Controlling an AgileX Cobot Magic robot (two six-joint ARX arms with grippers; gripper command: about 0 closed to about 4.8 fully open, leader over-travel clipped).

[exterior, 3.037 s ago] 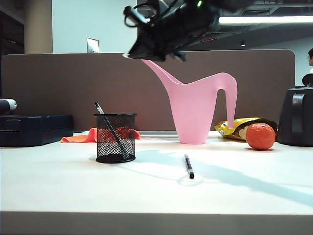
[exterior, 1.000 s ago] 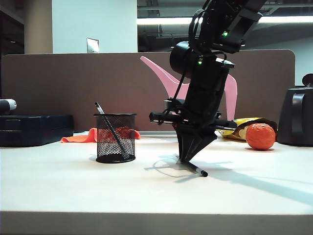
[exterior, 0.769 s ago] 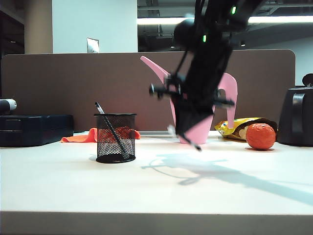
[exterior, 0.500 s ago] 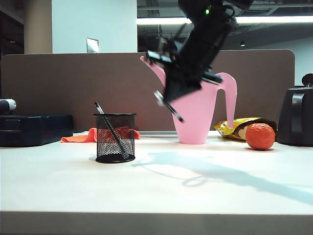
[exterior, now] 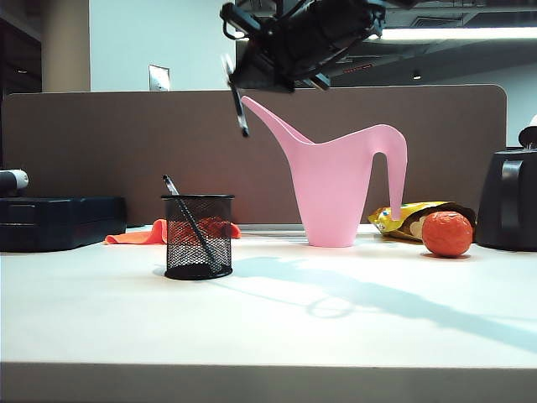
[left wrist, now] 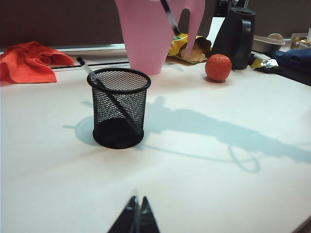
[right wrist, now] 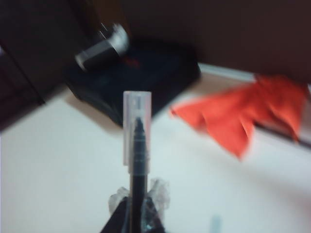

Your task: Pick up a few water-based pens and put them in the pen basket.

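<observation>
Right gripper (right wrist: 137, 213) clamps capped pen (right wrist: 136, 145) high above bench (exterior: 268, 336) | left gripper (left wrist: 136, 218) pinched together, empty, low | pen basket (exterior: 198, 237) holds one pen (exterior: 186, 220)

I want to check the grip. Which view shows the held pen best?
The right wrist view: the pen fills it, clamped in the right end effector. The exterior view shows it small and high up; the left wrist view only its tip.

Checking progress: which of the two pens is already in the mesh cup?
The pen leaning inside the pen basket; the other pen, clear-capped, hangs high in the right pincer.
</observation>
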